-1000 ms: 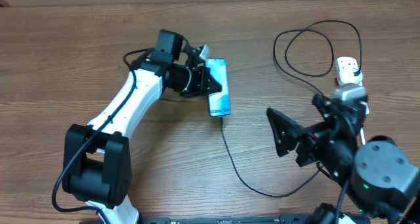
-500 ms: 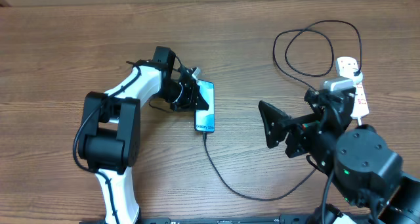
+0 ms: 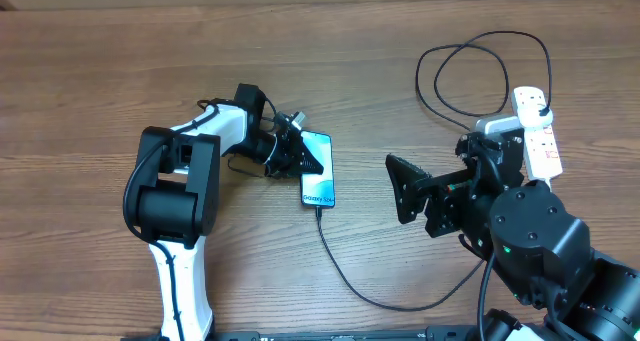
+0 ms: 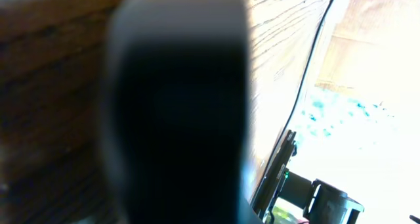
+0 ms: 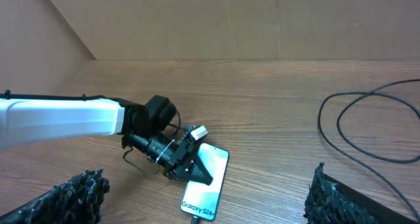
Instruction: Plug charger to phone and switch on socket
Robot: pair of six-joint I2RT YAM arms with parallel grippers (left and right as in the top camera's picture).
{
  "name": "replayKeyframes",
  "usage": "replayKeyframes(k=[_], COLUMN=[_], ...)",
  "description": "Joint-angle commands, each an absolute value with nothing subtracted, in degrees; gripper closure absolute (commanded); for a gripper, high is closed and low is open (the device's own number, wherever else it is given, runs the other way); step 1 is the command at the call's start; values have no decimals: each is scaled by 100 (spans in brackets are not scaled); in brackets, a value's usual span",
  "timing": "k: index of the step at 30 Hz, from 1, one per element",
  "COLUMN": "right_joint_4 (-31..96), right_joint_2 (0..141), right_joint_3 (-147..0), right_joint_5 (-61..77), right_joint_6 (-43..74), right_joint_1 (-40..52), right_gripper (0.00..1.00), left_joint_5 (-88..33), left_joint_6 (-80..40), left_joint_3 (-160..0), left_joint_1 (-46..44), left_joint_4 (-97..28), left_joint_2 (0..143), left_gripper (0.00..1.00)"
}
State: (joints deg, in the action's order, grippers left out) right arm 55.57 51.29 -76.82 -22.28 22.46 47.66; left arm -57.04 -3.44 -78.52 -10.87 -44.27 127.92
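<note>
Shifted since a second ago: left arm (image 3: pixel 178 176) folded back, phone (image 3: pixel 317 182) lowered to the table; right arm (image 3: pixel 520 231) pushed further in. Open wood on the table's (image 3: pixel 80 71) left and far sides. Tight at the right edge, with the socket (image 3: pixel 537 131) just beside the right arm. Phone flat, left of centre, teal screen up, dark lettering at the near end. Charger (image 3: pixel 331 246) meeting that end, curving off right. Left gripper (image 3: pixel 298 156) starting to open at the phone's far-left edge. Right gripper (image 3: pixel 398 189) spread wide, well apart from it.
</note>
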Motion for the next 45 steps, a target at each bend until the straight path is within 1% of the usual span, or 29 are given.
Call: replayKeyframes(k=[1, 4, 6, 11, 17, 24, 28, 30, 36, 40, 45], right_joint_4=[5566, 5631, 5690, 5758, 5802, 5800, 5778, 5782, 5756, 5758, 5758], right_joint_2=[5098, 5098, 5098, 5098, 5098, 5098, 5140, 5207, 5446, 5533, 5537], right_joint_3=[-7732, -7732, -7732, -7732, -7732, -7732, -7732, -7732, -7732, -7732, -7732], right_joint_5=[-2228, -2228, -2228, -2228, -2228, -2228, -2228, -2226, -2228, -2224, -2228], right_joint_6=[2274, 2274, 2274, 2274, 2274, 2276, 2274, 2276, 2346, 2427, 2425], right_joint_1=[4751, 4751, 4751, 4751, 4751, 4751, 4751, 4751, 4751, 4751, 4751], right_gripper=[0, 0, 0, 0, 0, 0, 0, 0, 0, 0, 0], left_joint_5=[-4834, -4683, -4578, -4226, -3634, -3103, -3642, -3496, -3183, -2482, -2510], left_joint_6=[-174, -172, -200, -508, -690, -567, 161, 454, 290, -196, -596], left_joint_3=[-7889, -7889, -7889, -7889, -7889, -7891, -7905, -7942, -8145, -8272, -8270], left_joint_1=[-1083, -1085, -1083, -1083, -1083, -1096, -1177, -1278, -1358, -1354, -1354], left_joint_4=[-4525, -4591, -4589, -4584, -4692, -4764, -4727, -4755, -4460, -4473, -4554], left_joint_2=[12927, 12927, 12927, 12927, 12927, 12927, 12927, 12927, 12927, 12927, 12927], left_gripper=[88, 86, 78, 68, 54, 51, 50, 47, 45, 45, 45])
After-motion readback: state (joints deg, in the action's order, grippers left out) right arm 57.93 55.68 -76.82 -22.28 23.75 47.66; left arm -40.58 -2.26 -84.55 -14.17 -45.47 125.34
